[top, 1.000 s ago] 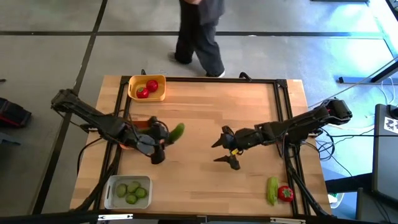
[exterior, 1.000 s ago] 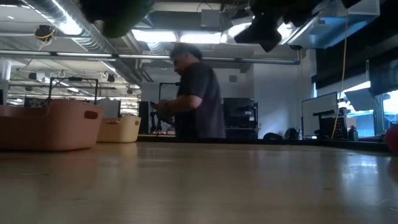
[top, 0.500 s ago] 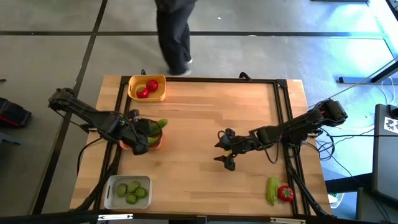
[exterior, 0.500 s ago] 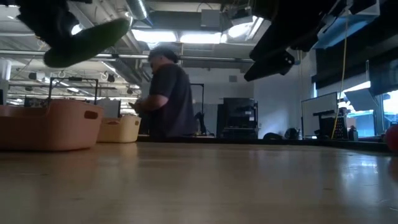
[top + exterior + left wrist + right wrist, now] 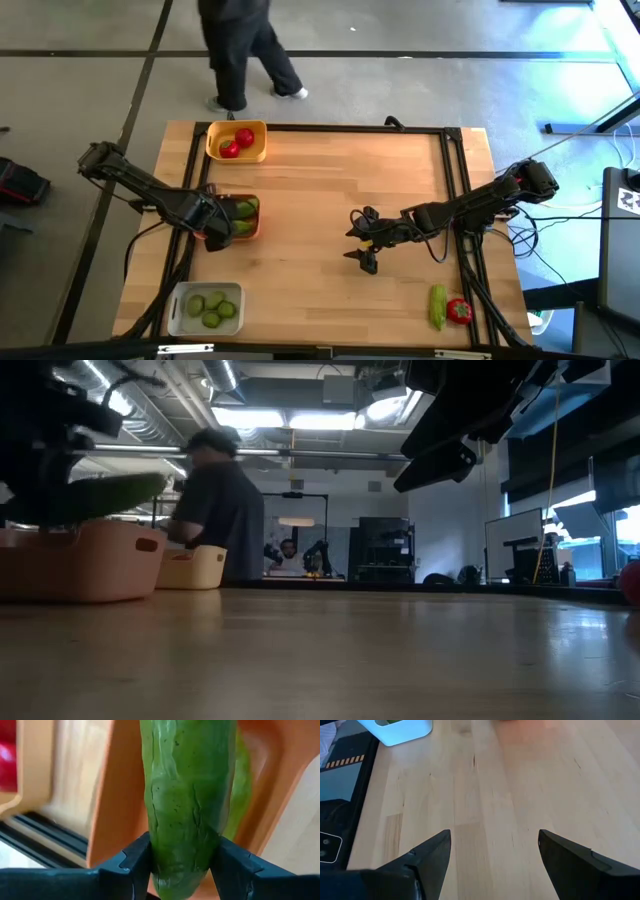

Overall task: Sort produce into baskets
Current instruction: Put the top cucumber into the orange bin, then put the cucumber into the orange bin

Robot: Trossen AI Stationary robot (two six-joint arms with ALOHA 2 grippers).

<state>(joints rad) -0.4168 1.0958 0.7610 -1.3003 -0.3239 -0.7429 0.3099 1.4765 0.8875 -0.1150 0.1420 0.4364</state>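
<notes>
The left gripper (image 5: 222, 226) is clamped on a green cucumber (image 5: 187, 805), holding it over the orange basket (image 5: 252, 228) at the table's left edge, where another green piece lies. The right gripper (image 5: 362, 243) hangs with fingers spread above bare wood mid-table (image 5: 330, 180). A yellow basket (image 5: 250, 152) holds red tomatoes (image 5: 236, 143); a white basket (image 5: 180, 300) holds limes (image 5: 211, 307). One cucumber (image 5: 438, 305) and one tomato (image 5: 459, 311) lie touching near the right front corner.

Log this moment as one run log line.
left gripper: shut on cucumber, over orange basket | right gripper: open, mid-table | loose: cucumber and tomato
</notes>
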